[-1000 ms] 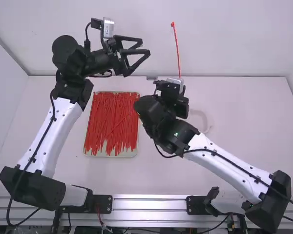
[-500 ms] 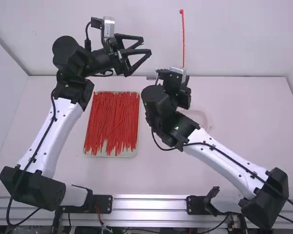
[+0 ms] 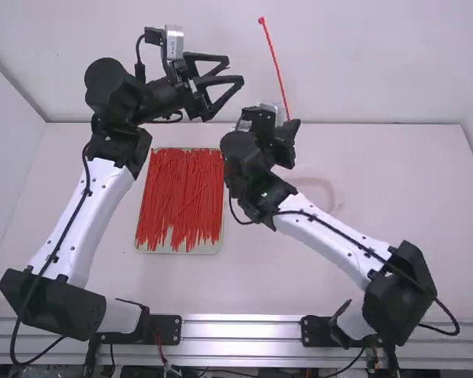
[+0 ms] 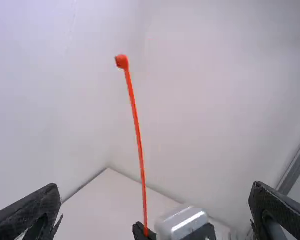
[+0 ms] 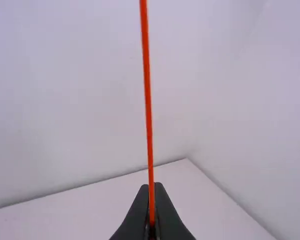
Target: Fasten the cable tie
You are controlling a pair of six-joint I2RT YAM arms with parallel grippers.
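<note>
above the table (image 3: 402,169) the raised right hand (image 5: 150,190) pinches an upright cable tie (image 3: 273,69), the left hand (image 3: 230,71) wide open nearby.

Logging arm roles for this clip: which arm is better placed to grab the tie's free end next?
Left. The left gripper is open, raised beside the upright cable tie and facing it. The right gripper is shut on the tie's lower end, so it is occupied.
</note>
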